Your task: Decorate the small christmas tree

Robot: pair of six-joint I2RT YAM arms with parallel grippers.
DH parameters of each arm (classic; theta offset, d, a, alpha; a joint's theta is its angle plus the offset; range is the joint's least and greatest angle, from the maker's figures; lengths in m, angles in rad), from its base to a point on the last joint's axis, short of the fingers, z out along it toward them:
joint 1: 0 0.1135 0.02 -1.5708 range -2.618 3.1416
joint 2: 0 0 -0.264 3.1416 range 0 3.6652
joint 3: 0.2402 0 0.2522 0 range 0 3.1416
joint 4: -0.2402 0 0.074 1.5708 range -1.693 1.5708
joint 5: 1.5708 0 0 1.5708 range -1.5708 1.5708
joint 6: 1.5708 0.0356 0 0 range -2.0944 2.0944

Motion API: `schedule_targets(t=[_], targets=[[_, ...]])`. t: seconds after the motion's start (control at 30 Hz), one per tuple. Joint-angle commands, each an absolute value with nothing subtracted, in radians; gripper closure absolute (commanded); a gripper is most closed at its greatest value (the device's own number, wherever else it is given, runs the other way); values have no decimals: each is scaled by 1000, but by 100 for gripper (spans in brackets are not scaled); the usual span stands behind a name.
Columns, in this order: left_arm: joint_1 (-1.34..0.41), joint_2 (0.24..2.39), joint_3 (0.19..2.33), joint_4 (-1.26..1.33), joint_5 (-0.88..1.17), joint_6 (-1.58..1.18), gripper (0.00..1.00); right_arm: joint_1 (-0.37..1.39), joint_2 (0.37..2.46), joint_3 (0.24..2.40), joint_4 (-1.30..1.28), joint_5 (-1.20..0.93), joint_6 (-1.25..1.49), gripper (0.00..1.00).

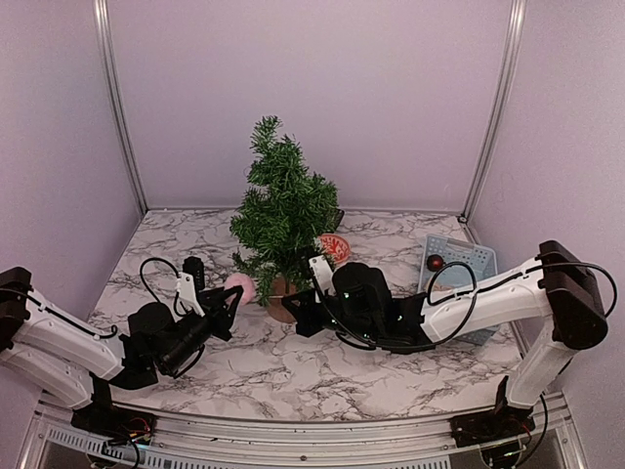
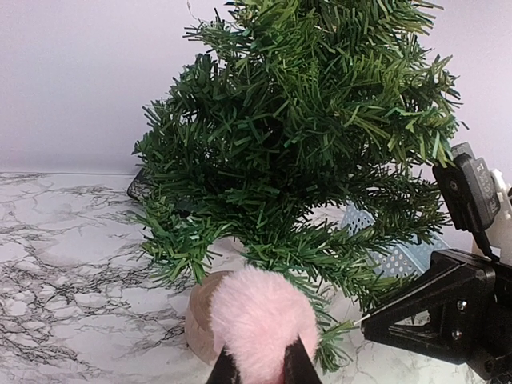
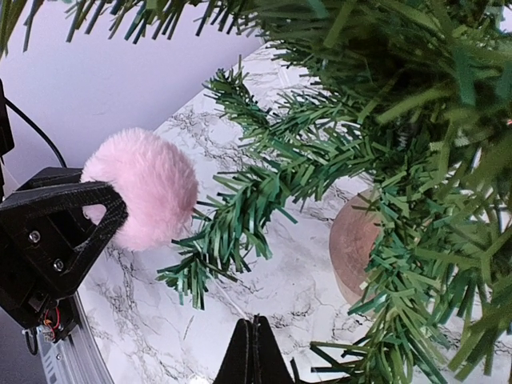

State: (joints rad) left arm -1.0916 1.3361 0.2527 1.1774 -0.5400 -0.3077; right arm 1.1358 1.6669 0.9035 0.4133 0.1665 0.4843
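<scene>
Tree upright, long axis vertical

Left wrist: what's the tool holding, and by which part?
The left tool pinches the pink pom-pom by its near, lower edge. The right tool is shut on nothing.

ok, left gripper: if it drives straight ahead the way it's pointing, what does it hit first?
Likely low branches of the small christmas tree: the left gripper is shut on a pink pom-pom, which would brush the needles just ahead, above the round wooden base. Depth is hard to judge.
</scene>
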Motion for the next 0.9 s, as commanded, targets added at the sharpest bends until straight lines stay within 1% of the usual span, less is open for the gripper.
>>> schedule_targets(t=[0.0,0.13,0.23,0.27,0.3,0.33,0.37,0.43,0.5,0.57,0.63,0.77,0.87], targets=[[-1078,1325,242,1155,-591,-308,100,1133,1644,894,408,194,492,100],[-1078,1356,277,1149,-481,-286,100,1135,1676,917,418,142,475,100],[-1078,1373,287,1147,-458,-291,100,1136,1689,930,417,127,472,100],[-1078,1372,286,1148,-463,-295,98,1138,1690,931,416,127,471,100],[-1078,1369,283,1147,-469,-298,94,1138,1690,931,414,128,470,100],[-1078,1363,280,1146,-477,-301,90,1138,1690,932,410,129,468,98],[-1078,1357,276,1144,-484,-304,83,1138,1689,930,408,130,468,95],[-1078,1340,270,1138,-492,-306,74,1138,1686,928,406,132,465,89],[-1077,1325,264,1123,-498,-314,64,1138,1683,926,405,133,462,85],[-1076,1312,261,1109,-500,-322,59,1140,1681,923,406,135,460,82],[-1075,1306,259,1100,-497,-327,54,1143,1680,921,406,134,457,81],[-1075,1293,251,1087,-489,-348,40,1147,1679,915,408,132,455,75],[-1075,1279,243,1071,-489,-359,37,1148,1672,900,410,132,456,72]])
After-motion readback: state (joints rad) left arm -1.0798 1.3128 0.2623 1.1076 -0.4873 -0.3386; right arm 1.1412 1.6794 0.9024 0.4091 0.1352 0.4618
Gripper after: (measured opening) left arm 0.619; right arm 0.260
